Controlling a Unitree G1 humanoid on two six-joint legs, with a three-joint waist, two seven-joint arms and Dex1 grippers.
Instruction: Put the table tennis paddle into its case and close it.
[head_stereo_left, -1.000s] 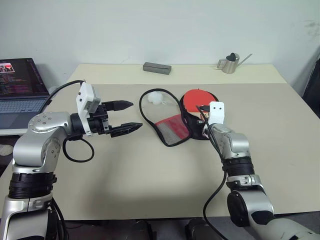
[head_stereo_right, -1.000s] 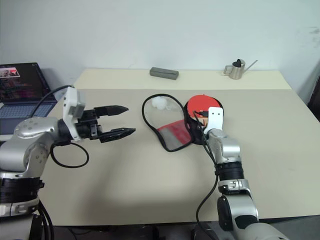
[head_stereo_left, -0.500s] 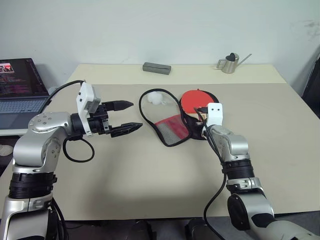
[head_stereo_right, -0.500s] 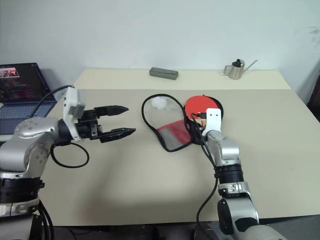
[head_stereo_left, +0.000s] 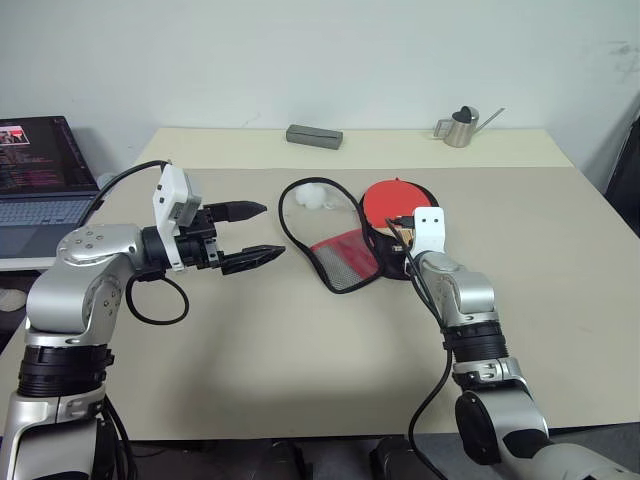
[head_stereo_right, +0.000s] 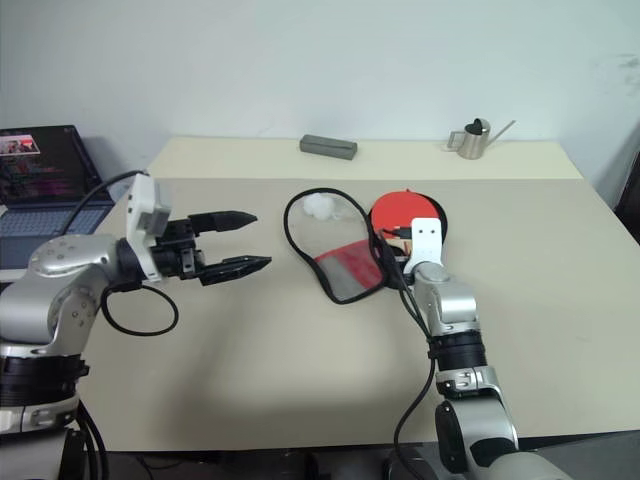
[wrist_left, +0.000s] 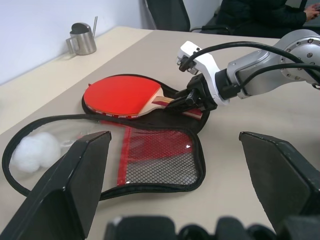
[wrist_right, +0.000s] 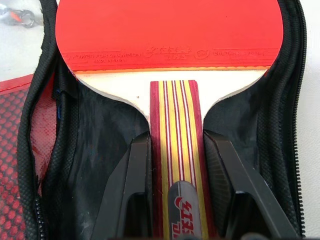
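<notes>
Where the striped light-wood handle meets the blade, the red rubber table tennis paddle (wrist_right: 170, 35) carries small embossed lettering too fine to read; a red-and-white logo sits lower on the handle. It lies on the black half of the unzipped fabric case (head_stereo_left: 345, 240), red mesh flap spread left, white plush charm (head_stereo_left: 312, 196) at far left. Right gripper (wrist_right: 175, 165) clamps the handle. Left gripper (head_stereo_left: 248, 235), jaws spread wide and empty, hangs well left of the case.

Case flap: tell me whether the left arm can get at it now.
Probably yes. The left gripper hangs open beside the case flap, bare table between; the right gripper holds the paddle farther over.
</notes>
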